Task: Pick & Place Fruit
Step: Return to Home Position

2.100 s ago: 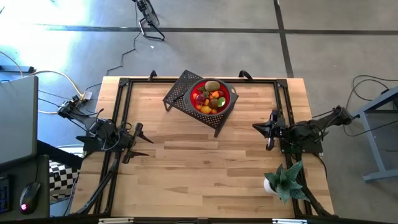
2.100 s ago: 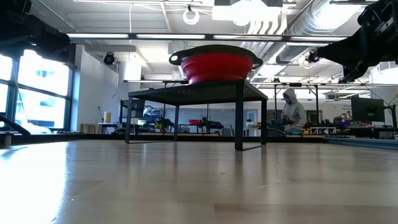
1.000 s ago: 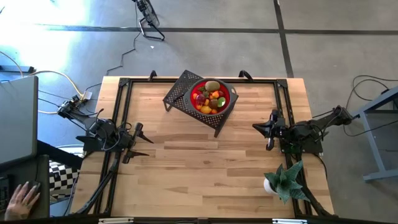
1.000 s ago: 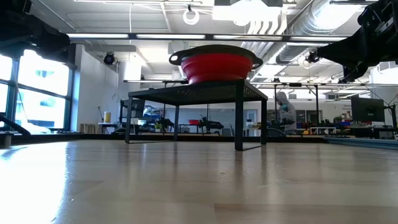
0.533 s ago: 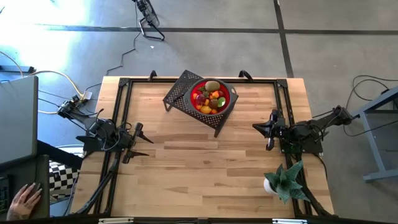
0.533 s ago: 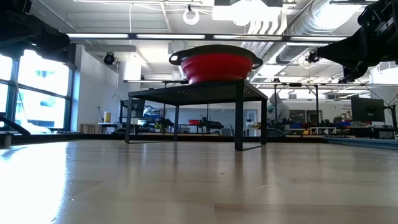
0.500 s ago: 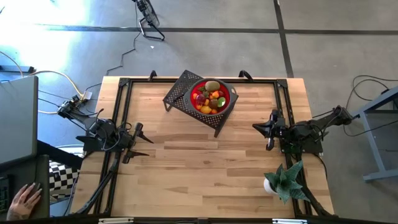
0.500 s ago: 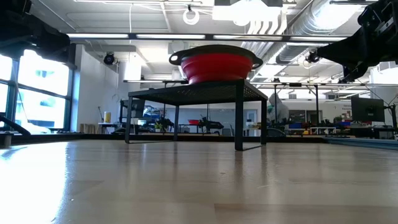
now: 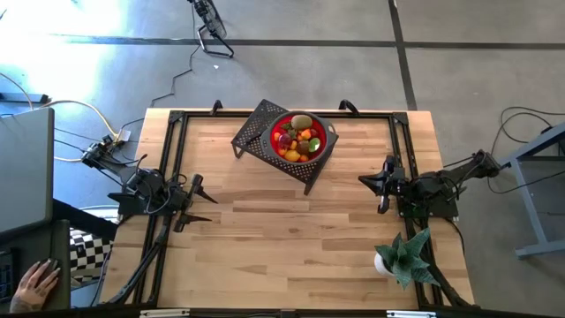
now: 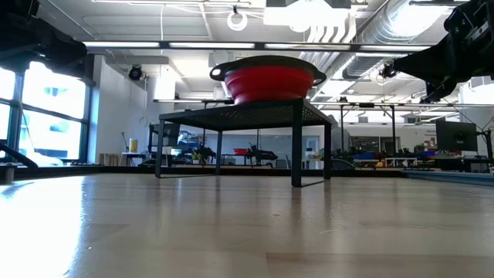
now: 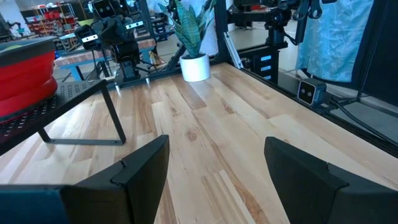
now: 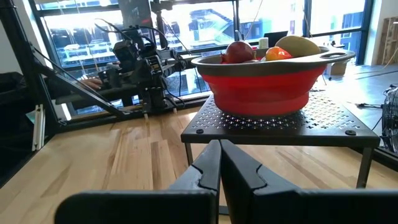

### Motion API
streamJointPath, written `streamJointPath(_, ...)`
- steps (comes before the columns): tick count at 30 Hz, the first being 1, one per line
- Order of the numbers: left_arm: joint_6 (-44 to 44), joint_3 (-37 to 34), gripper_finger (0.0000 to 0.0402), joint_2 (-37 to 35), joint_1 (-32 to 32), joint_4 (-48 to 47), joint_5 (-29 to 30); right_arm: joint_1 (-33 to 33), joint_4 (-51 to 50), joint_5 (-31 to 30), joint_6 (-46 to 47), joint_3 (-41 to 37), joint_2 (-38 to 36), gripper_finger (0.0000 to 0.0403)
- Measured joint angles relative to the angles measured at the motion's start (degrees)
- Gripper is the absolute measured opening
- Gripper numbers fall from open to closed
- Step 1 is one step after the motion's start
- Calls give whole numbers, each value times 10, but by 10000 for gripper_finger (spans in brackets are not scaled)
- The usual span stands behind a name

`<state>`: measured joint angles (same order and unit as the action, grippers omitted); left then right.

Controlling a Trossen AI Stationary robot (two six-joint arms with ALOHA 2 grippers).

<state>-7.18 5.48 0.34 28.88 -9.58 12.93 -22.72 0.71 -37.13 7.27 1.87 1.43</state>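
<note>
an open robotics lab or workshop: bare ceiling ducts [image 10: 390,31], tall windows [image 10: 46,104] on the left, far worktops [image 10: 386,162] loaded with gear, cables [image 9: 173,79] across a concrete floor [image 9: 477,79].

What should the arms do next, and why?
Probably only shut the left gripper; nothing else seems needed. The fruit sits piled in the bowl on the shelf, no fruit shows on the table, and both arms sit at the table's sides. The right gripper is shut and empty, while the left one is open and empty.
</note>
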Motion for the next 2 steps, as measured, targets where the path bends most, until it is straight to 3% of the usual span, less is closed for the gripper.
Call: streamJointPath(2,0,0,258,0,0,0,0,0,0,0,0,0,0,4)
